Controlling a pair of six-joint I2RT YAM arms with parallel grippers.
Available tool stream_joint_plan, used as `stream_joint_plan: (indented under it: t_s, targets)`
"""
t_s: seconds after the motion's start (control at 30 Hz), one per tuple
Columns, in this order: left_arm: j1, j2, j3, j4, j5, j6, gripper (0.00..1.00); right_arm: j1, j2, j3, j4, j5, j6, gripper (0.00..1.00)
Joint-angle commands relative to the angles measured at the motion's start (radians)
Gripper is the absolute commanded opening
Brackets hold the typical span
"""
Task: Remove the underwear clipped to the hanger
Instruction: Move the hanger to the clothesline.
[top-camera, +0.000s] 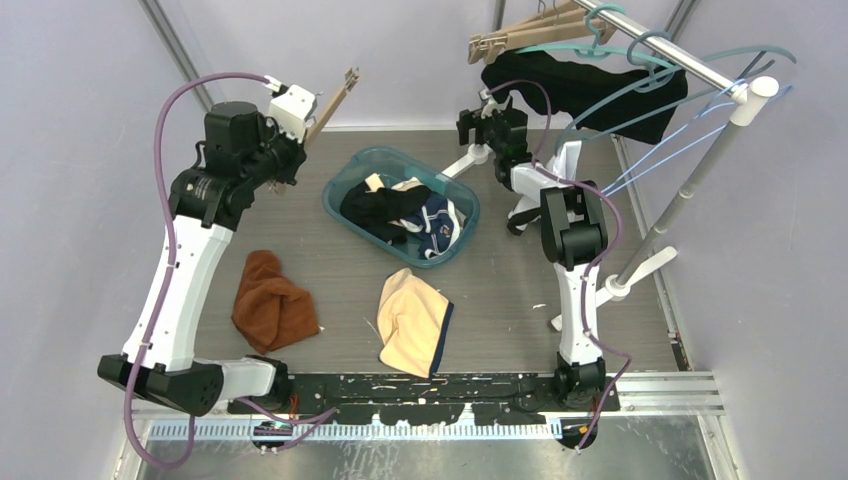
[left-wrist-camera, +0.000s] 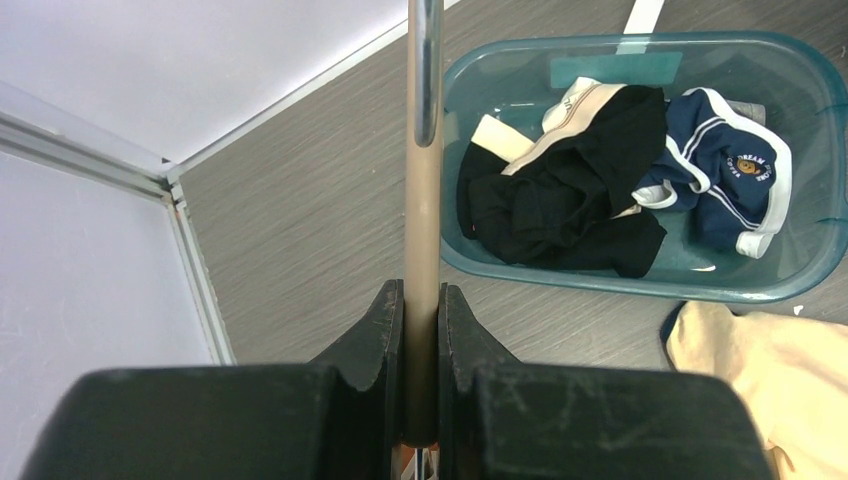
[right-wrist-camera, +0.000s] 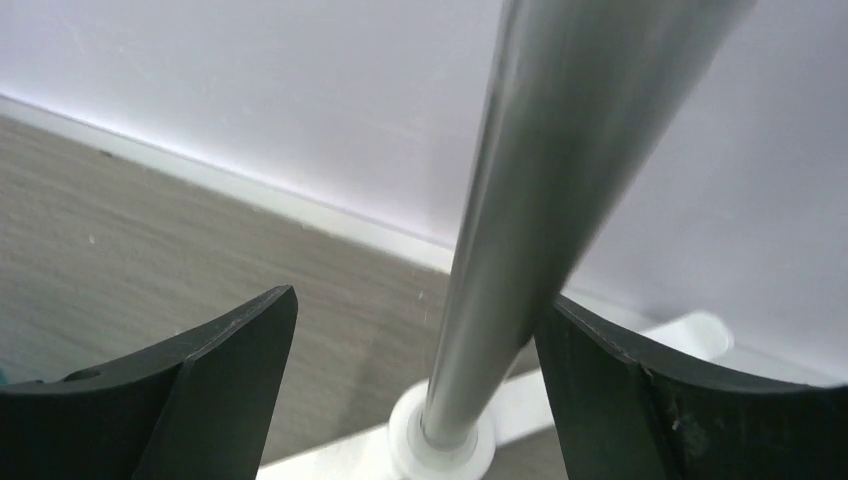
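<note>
Wood, smooth and tan, makes up the hanger (left-wrist-camera: 424, 200) that the left gripper (left-wrist-camera: 422, 300) pinches tightly between its black fingers, and the bar turns to shiny metal farther up. We see a soft, crumpled pair of black underwear (top-camera: 590, 88) hanging under the steel rail (top-camera: 660, 50) at the back right, among thin teal wire hangers (top-camera: 600, 45); its clips are too small for us to make out. Near it, plain wooden hangers (top-camera: 520, 35) crowd the rail's end. A teal plastic basket (top-camera: 352, 168), rounded and translucent, holds black, navy and cream garments in a heap. Just in front of it lie yellow briefs (top-camera: 412, 320) with dark trim, and beside them a fuzzy brown cloth (top-camera: 270, 300). The left arm rises from its base, bends at the elbow and lifts its wrist toward the back left corner. The right arm stands upright, folds at the elbow and reaches back toward the rack, and the right gripper (right-wrist-camera: 418, 302) is spread wide, with a blurred steel pole (right-wrist-camera: 520, 150) showing between the fingers; we cannot tell whether they touch it. The table (top-camera: 500, 300) is grey with a wood grain, walled in pale lilac panels on aluminium framing.
</note>
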Motion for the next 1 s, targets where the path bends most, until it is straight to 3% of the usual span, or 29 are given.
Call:
stream_joint_plan:
  t_s: [0.0, 0.47, 0.63, 0.97]
  targets:
    - [0.022, 0.019, 0.002, 0.083, 0.05, 0.015, 0.0, 0.0, 0.031, 0.14, 0.065, -0.063, -0.011, 0.91]
    - [0.027, 0.039, 0.082, 0.017, 0.207, 0.011, 0.0, 0.065, -0.062, -0.009, 0.079, -0.321, 0.066, 0.86]
    - [0.028, 0.041, 0.134, -0.003, 0.247, -0.014, 0.0, 0.067, -0.071, 0.034, 0.018, -0.366, 0.131, 0.8]
    - [0.024, 0.071, 0.381, -0.144, 0.321, -0.095, 0.0, 0.1, -0.065, 0.062, -0.072, -0.447, 0.19, 0.79]
